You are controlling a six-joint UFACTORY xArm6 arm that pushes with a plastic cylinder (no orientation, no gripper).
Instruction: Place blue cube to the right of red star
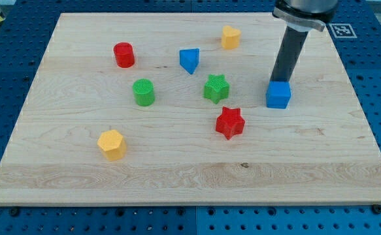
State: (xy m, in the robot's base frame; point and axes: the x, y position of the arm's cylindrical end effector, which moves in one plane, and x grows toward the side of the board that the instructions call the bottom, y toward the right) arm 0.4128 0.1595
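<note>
The blue cube (278, 95) sits on the wooden board at the view's right of centre. The red star (230, 123) lies below and to the left of it, roughly a block's width apart. My tip (280, 81) stands right behind the blue cube, at its top edge in the view, touching or nearly touching it. The dark rod rises from there to the view's top right.
A green star (216, 89) lies just above the red star. A blue triangular block (189, 60), a yellow block (230, 38), a red cylinder (123, 55), a green cylinder (144, 92) and a yellow hexagonal block (112, 143) are spread over the board (190, 176).
</note>
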